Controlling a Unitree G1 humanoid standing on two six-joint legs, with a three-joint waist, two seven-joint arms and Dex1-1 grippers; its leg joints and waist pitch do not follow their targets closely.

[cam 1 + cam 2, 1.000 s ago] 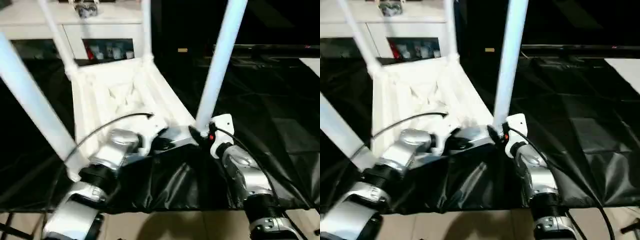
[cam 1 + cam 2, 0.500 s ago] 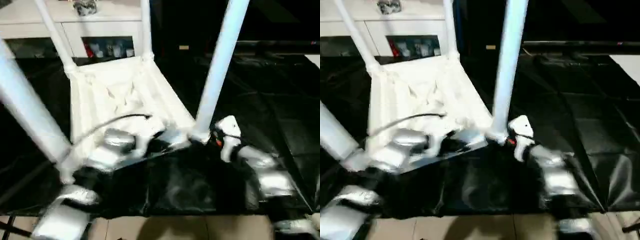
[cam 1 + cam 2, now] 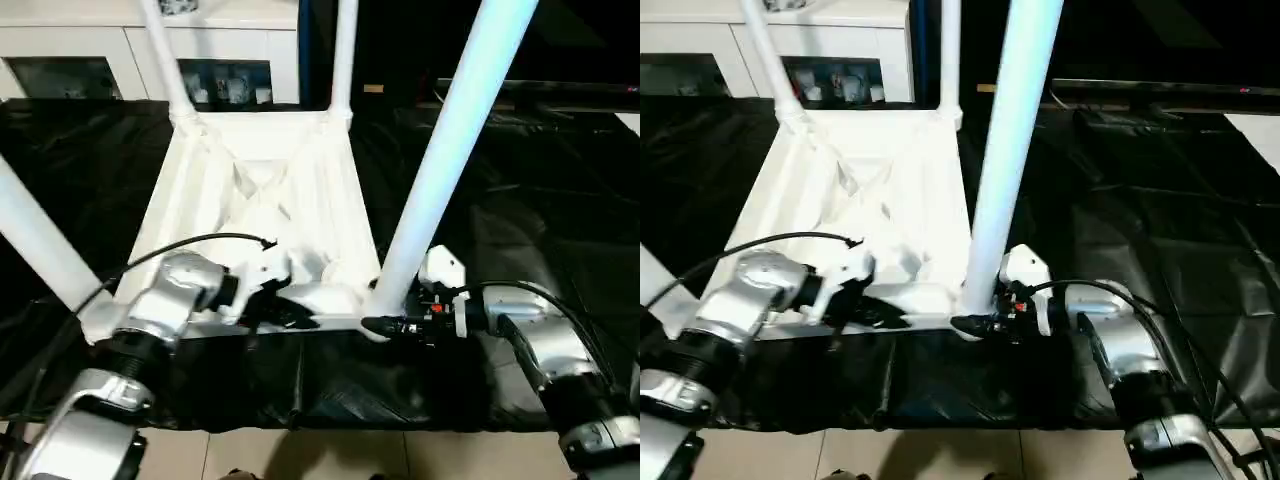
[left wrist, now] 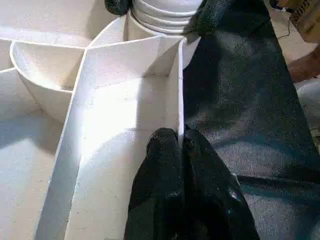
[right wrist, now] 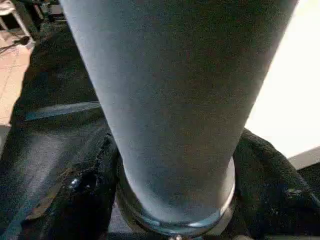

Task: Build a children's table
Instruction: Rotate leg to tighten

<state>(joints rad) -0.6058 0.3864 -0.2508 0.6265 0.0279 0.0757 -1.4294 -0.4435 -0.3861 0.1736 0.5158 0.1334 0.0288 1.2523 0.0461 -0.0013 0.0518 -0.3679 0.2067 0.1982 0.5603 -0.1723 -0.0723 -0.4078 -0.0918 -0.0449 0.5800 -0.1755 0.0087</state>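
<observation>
Tabletop [image 3: 262,200] lies upside down on the black sheet [image 3: 560,230], ribbed underside facing up, all four legs standing in its corner sockets. Every place below is given relative to the tabletop.

Near right corner: leg [image 3: 440,160] stands upright in its socket. Right gripper [image 3: 378,325] reaches in level from the right, its two black fingers [image 5: 82,197] set one on either side of the leg's base, just above the threaded collar. Jaws wide, bracketing the leg; contact with the tube on both sides looks likely in the right wrist view, firm pinch not certain.

Near edge, left of that corner: left gripper [image 4: 180,142] has its fingers pressed together on the thin upright edge wall [image 4: 180,90] of the tabletop, one finger inside the rib cell, one outside over the sheet. Wall is nipped between them.

Near left corner: second leg [image 3: 35,240] rises toward the camera.

Far corners: two more legs [image 3: 165,55] [image 3: 343,55], both upright.

Beyond the far edge: white glass-door cabinet [image 3: 70,60]
</observation>
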